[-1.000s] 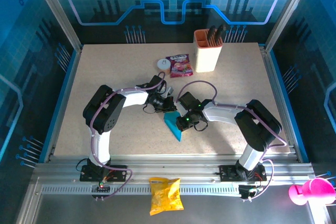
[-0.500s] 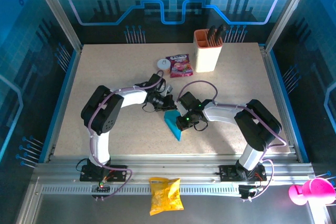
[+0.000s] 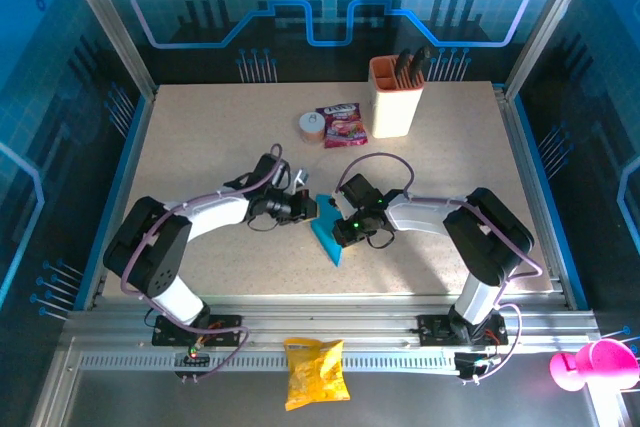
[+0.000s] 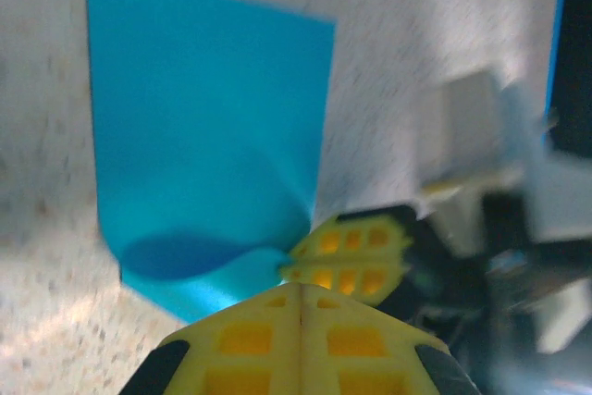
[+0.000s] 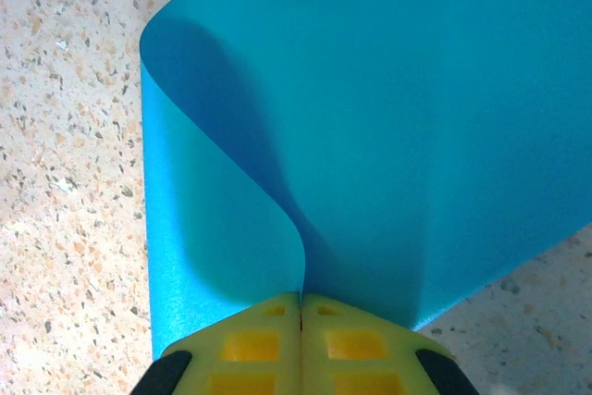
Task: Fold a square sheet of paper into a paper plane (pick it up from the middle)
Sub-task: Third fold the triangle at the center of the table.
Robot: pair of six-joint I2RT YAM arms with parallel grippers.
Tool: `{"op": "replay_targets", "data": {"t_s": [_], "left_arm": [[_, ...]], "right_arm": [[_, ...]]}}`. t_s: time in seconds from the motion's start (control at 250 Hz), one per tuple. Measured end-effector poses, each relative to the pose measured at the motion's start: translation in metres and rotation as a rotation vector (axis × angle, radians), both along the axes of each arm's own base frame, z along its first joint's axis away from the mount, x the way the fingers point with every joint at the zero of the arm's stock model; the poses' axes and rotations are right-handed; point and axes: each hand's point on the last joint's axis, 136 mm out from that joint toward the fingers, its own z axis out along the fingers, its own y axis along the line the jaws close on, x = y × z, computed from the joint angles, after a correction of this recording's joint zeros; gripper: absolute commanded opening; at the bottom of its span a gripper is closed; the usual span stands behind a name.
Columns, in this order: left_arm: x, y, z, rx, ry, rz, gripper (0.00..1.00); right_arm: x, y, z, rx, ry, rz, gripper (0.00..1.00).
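A crease is judged to be in hand: the blue sheet of paper (image 3: 326, 239), near the centre of the surface (image 3: 200, 137), is pinched at its 3 o'clock edge by the right gripper (image 5: 302, 301), the left gripper (image 4: 300, 290) is closed beside it at 10 o'clock, and next the lifted flap must be laid over and pressed flat.

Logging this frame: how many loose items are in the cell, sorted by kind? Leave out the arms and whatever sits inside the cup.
square sheet of paper: 1
snack packs: 2 (pink-red packet, yellow bag)
holder cup: 1
small round object: 1
pink plastic item: 1
Total: 6
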Motion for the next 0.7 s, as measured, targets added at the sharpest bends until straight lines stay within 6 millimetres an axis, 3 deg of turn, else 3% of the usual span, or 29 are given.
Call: {"op": "replay_targets", "data": {"t_s": [0.16, 0.399, 0.699], "left_arm": [[-0.018, -0.005, -0.013, 0.005, 0.029, -0.025, 0.0], [-0.012, -0.011, -0.009, -0.021, -0.003, -0.022, 0.0], [-0.012, -0.01, -0.019, -0.013, 0.008, -0.021, 0.0]], "right_arm": [[0.002, 0.003, 0.0, 0.014, -0.005, 0.003, 0.0], [0.004, 0.006, 0.0, 0.026, -0.009, 0.005, 0.0], [0.005, 0.008, 0.0, 0.038, -0.009, 0.008, 0.0]]}}
